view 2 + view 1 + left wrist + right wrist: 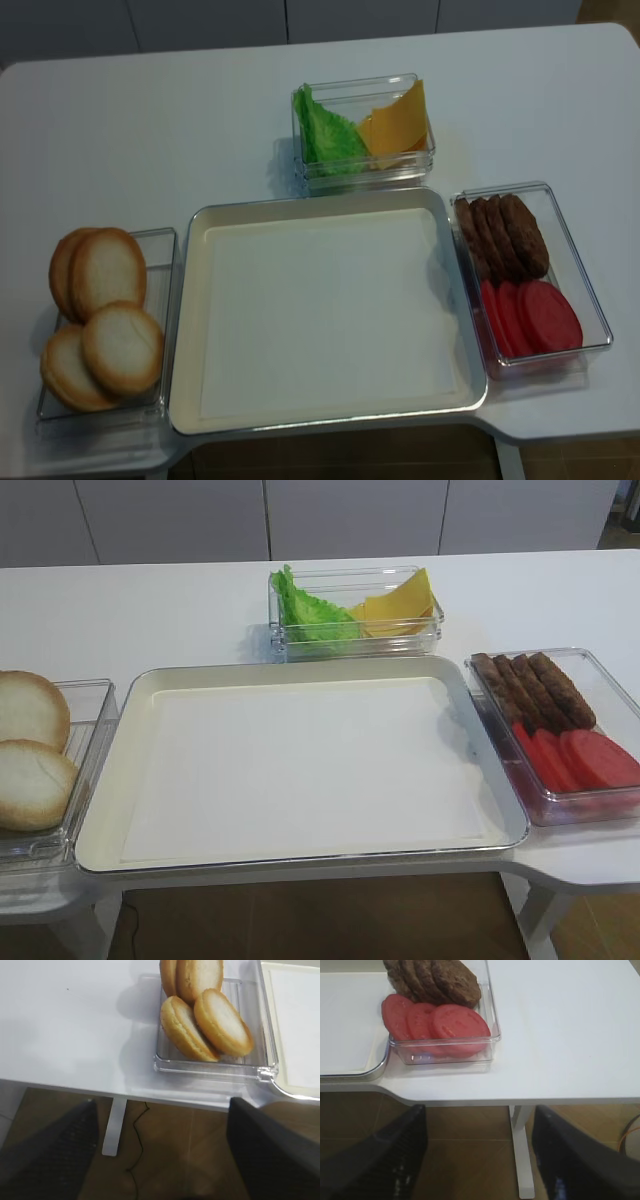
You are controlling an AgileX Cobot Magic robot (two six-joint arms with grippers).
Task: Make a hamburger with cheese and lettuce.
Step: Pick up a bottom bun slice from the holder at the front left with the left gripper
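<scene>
1. White table (150,120) under grey cabinet fronts carries everything; a brown floor shows below its near edge.
2. Four bun halves (122,345) lean on one another in a clear box (168,300) at the left end of the table, pale faces turned up and golden rims showing; they sit in two overlapping pairs, running from the near edge towards the far side.
3. Lettuce (326,133) stands propped in the left part of a clear box (365,178) behind the tray, its ruffled edge uppermost.
4. Cheese (398,125) fills the right part of that same box, touching the lettuce, the slices leaning with one corner pointing up and away.
5. Between the boxes lies a big cream tray (190,330) with a metal rim, its long side running left to right.
6. On the right, a third clear box (590,300) touches the tray; brown patties (510,235) overlap in its far half and round red slices (535,315) in its near half.
7. Neither arm appears in the overhead views.
8. Left gripper (160,1160) hangs off the near left edge of the table, looking down at the buns, its two dark fingers (270,1155) spread wide with nothing between them.
9. Right gripper (477,1160) hangs off the near right edge, below the red slices, fingers (580,1160) likewise wide apart and holding nothing
</scene>
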